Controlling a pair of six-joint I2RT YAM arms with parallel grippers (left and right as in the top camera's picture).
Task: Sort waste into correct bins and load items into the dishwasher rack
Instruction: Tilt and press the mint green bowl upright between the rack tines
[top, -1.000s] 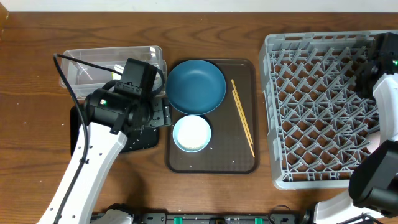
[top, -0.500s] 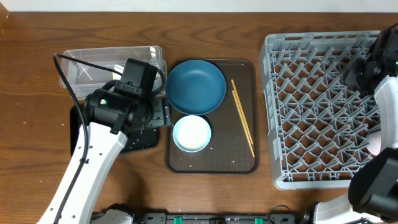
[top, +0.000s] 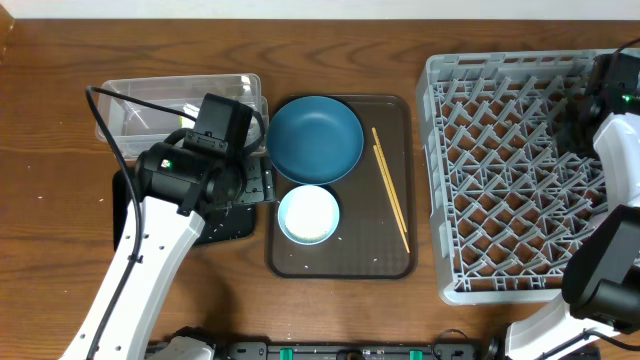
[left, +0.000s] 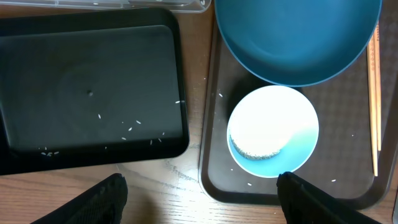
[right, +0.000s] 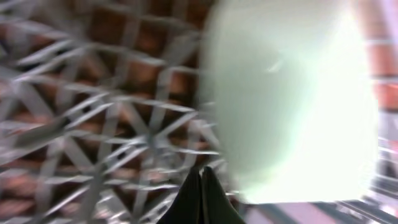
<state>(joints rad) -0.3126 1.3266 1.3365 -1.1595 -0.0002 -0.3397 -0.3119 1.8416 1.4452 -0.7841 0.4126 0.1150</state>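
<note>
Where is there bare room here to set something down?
Free: front strip of the brown tray, below the pale-blue bowl and chopsticks; table between brown tray and dishwasher rack; black tray, only scattered grains. Crowded: tray's back half, filled by the dark-blue dish.

No text, label, brand, number or sign readable in any view. White and yellow-green item inside clear plastic rectangular tub (top: 180, 80), far left: too small to read.

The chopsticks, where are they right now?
In the overhead view, the wooden chopsticks lie on the right side of the brown tray, between the dark-blue dish and the light-grey dishwasher rack.
</note>
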